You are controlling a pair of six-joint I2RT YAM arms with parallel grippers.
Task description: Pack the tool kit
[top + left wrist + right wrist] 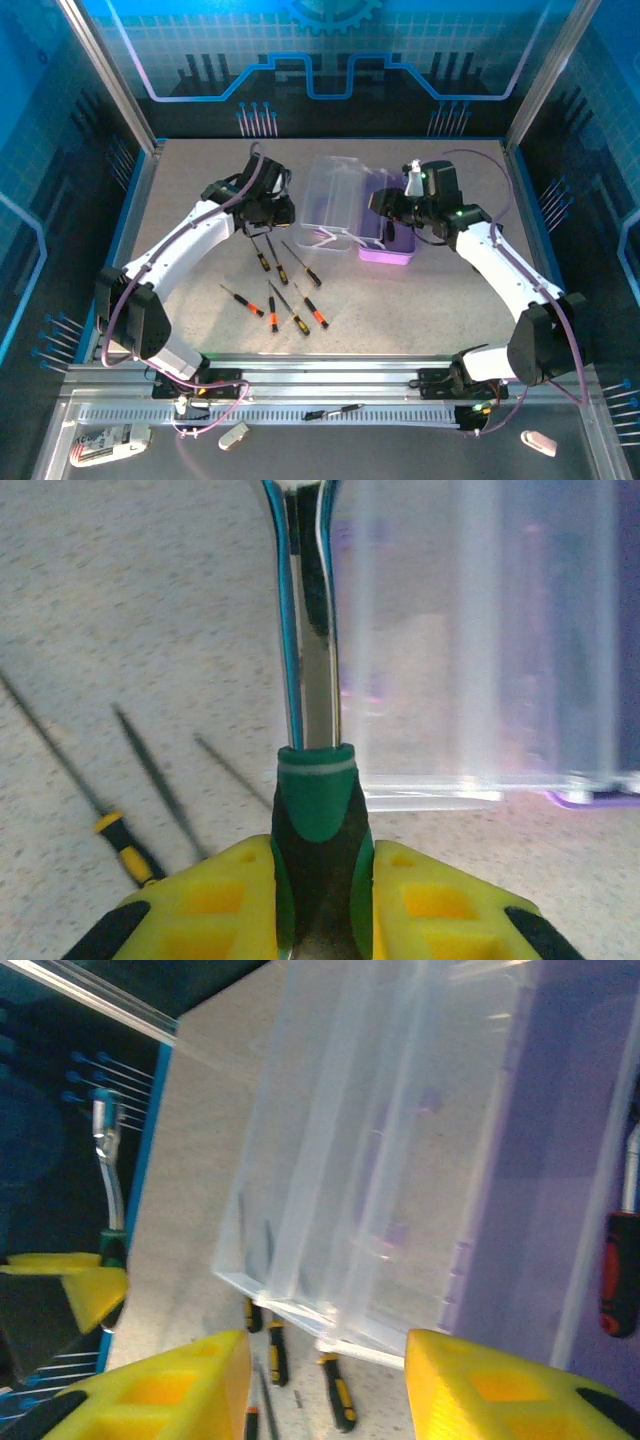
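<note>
Left arm [190,240]: comes in from the near left corner and stretches to the middle of the table [200,190].
Left gripper [322,875]: clenched on the green tool [318,800], yellow fingers pressed to both sides of its green-and-black handle. The shiny metal shaft pokes straight out ahead of the fingers. Gripper and tool hang above the table just left of the lid.
Screwdrivers [273,308]: several thin ones with orange or yellow on black handles lie loose on the table, scattered between the two arms. They lie in front of the case, near it, and the farthest ones reach almost to the lid's front edge.
Case [360,215]: sits a little right of the table's centre, wide open.
Lid [335,190]: clear, swung back to the left of the base, still joined to it along one long edge.
Base [385,255]: purple, on the right side of the case, open to the top.
Red tool [620,1270]: lies inside the base, red-and-black handle toward the near end. I can't tell what kind of tool it is.
Right gripper [325,1360]: released, yellow fingers spread apart with nothing between them, hovering over the case about where lid meets base.
Right arm [510,270]: reaches in from the near right corner.
</note>
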